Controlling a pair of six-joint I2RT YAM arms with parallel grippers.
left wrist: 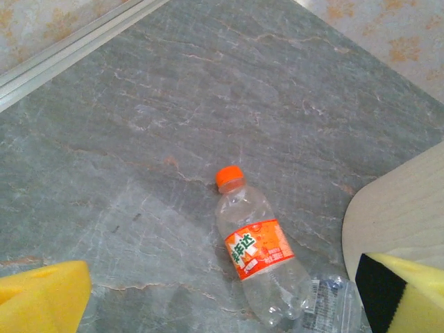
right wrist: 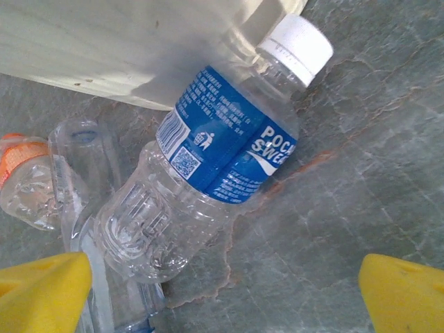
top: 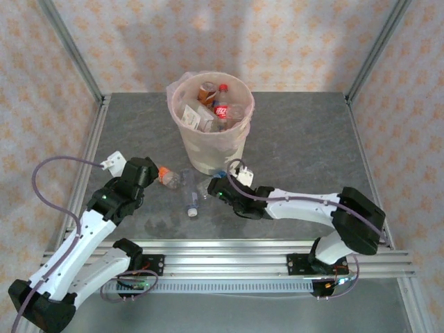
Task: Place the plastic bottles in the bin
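From above, the bin (top: pixel 208 151) stands on the table (top: pixel 312 139), nearer the far edge than the near one. Several plastic bottles (top: pixel 220 107) already lie inside it, a red-capped one on top. Most of the job looks done, but three bottles remain on the table at the bin's near foot: an orange-capped bottle (top: pixel 167 177), a clear bottle (top: pixel 191 201) and a blue-labelled bottle (top: pixel 208 185). The left gripper (top: pixel 149 170) sits just beside the orange-capped one, and the right gripper (top: pixel 218 187) is over the blue-labelled one.

From the left wrist, the left gripper (left wrist: pixel 222 305) has its yellow fingers (left wrist: pixel 41 298) spread wide and holds nothing. The orange-capped bottle (left wrist: pixel 260 253) lies flat between them, with the bin's wall (left wrist: pixel 402 215) off to one side.

From the right wrist, the right gripper (right wrist: pixel 222 298) is likewise spread and empty. The blue-labelled bottle (right wrist: pixel 215 159) lies on its side across the clear bottle (right wrist: pixel 90 173), its white cap close against the bin (right wrist: pixel 125 48). I'd judge three pickups are left.
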